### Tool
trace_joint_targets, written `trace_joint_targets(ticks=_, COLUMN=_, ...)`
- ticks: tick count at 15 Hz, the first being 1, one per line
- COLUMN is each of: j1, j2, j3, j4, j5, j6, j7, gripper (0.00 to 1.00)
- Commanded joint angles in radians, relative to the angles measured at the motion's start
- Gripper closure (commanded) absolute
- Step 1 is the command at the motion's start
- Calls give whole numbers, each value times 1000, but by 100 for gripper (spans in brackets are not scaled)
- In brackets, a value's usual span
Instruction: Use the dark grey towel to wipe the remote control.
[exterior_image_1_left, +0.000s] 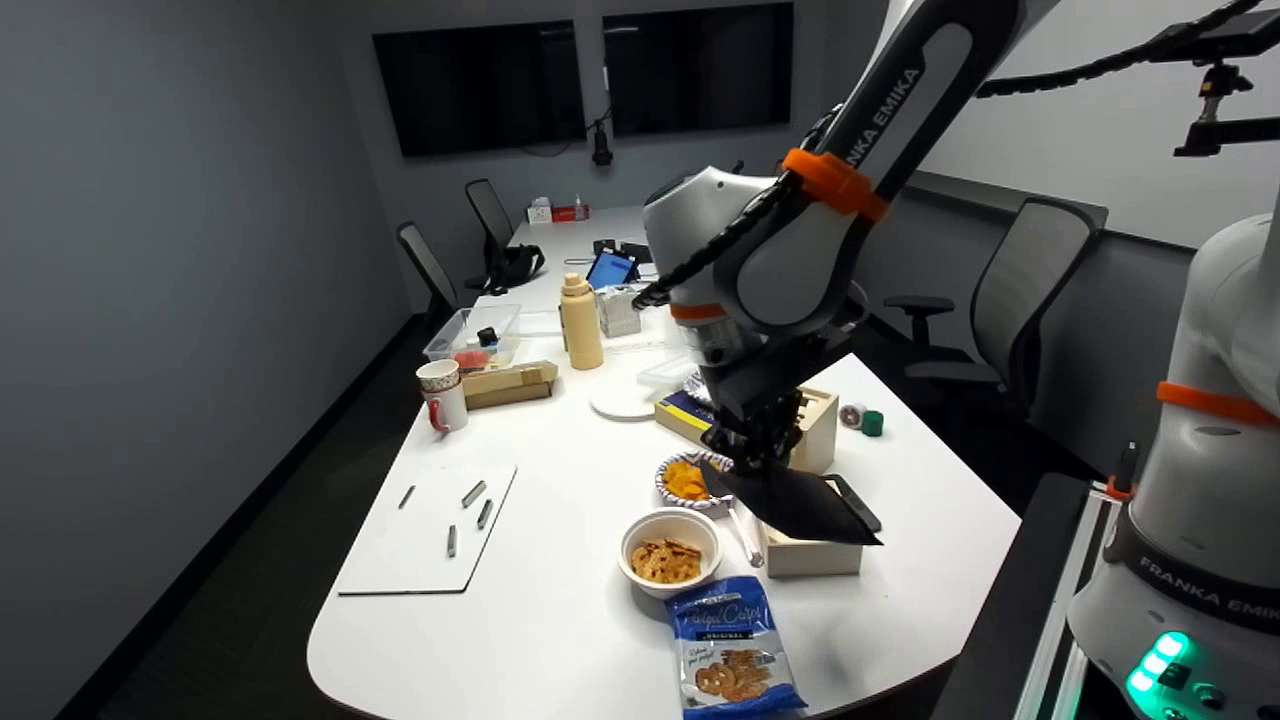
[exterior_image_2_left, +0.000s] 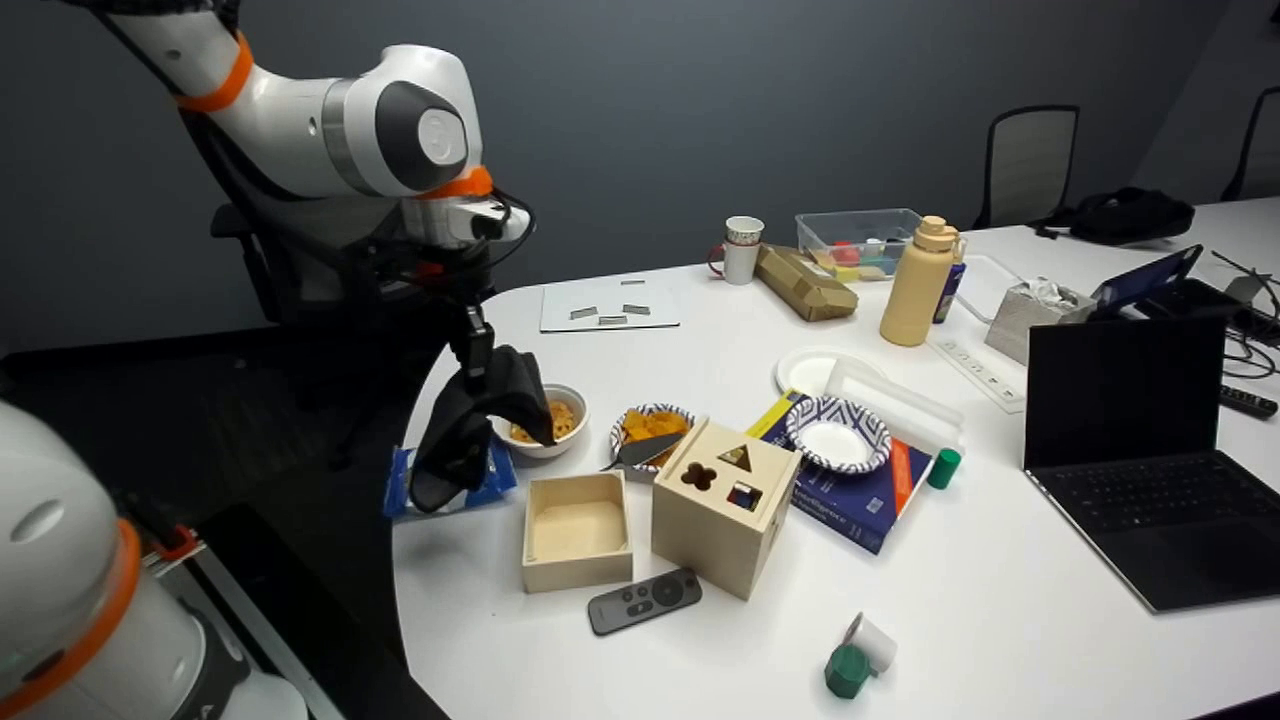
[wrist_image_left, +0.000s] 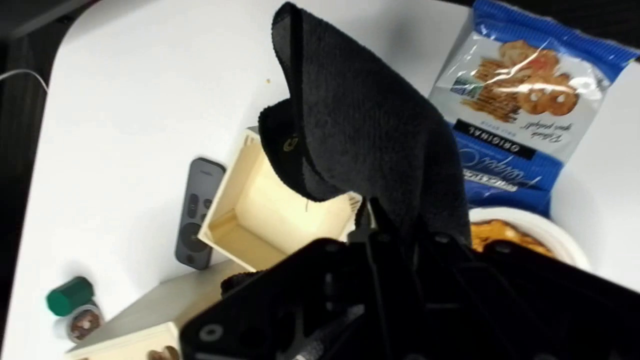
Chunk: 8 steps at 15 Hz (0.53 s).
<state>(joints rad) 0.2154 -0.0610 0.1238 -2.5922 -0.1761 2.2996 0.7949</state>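
My gripper (wrist_image_left: 392, 217) is shut on the dark grey towel (wrist_image_left: 365, 115), which hangs in folds from the fingers. In both exterior views the gripper (exterior_image_2_left: 477, 372) holds the towel (exterior_image_1_left: 800, 505) (exterior_image_2_left: 450, 435) in the air above the table's near end, by the pretzel bag and the open wooden box. The fingertips are partly lost against the dark cloth. The grey remote control (exterior_image_2_left: 645, 600) lies flat on the table beside the wooden box, apart from the towel. It also shows in the wrist view (wrist_image_left: 201, 187), left of the box, and in an exterior view (exterior_image_1_left: 858, 505), partly hidden behind the towel.
The open wooden box (exterior_image_2_left: 578, 572) and a wooden shape-sorter cube (exterior_image_2_left: 715, 525) stand close to the remote. A bowl of pretzels (exterior_image_1_left: 640, 545), a blue pretzel bag (exterior_image_1_left: 735, 640) and a plate of chips (exterior_image_2_left: 655, 425) are near. Green (exterior_image_2_left: 847, 672) and white cylinders lie beyond the cube.
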Motion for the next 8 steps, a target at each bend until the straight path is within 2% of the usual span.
trace_joint_targets(ticks=1, j1=-96, j2=-68, j3=-15, j4=-85, j5=-93, j6=10, j7=147, gripper=98)
trace_joint_targets(ticks=4, j1=-183, j2=-80, j3=-54, j4=-139, j5=-159, j6=53, j7=243, gripper=98)
trace_joint_targets(ticks=8, j1=-294, j2=-97, j3=-123, j4=-209, j5=-266, j6=197, j7=353, gripper=98)
